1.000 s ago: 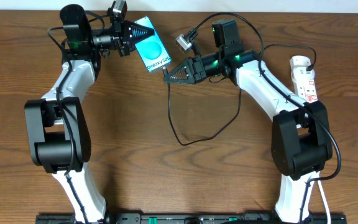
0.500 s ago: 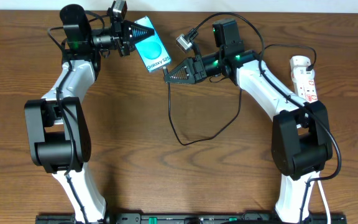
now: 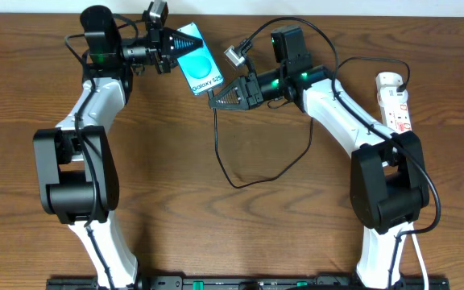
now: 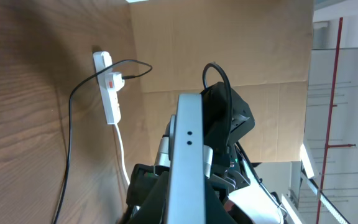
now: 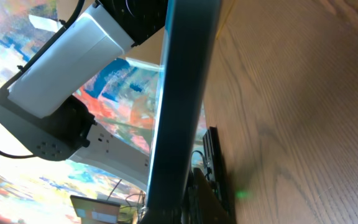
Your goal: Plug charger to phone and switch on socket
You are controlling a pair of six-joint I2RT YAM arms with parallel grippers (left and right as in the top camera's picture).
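Observation:
My left gripper (image 3: 173, 47) is shut on the upper end of the phone (image 3: 198, 66) and holds it tilted at the back of the table, turquoise screen up. My right gripper (image 3: 213, 98) is shut on the charger's plug end, right at the phone's lower edge; I cannot tell whether the tip is in the port. The charger cable (image 3: 217, 149) drops from it, loops over the table and runs to the socket (image 3: 394, 98) at the far right. The left wrist view shows the phone (image 4: 188, 155) edge-on and the socket (image 4: 109, 93). The right wrist view shows the phone (image 5: 182, 93) edge-on.
The cable's loop (image 3: 248, 182) lies in the middle of the wooden table (image 3: 167, 201). The socket's white cord (image 3: 419, 254) runs down the right side past the right arm's base. The table's back edge is just behind the phone and both grippers.
My right gripper has moved a little left with the plug, still at the phone's lower edge. The phone and left gripper have shifted slightly right.

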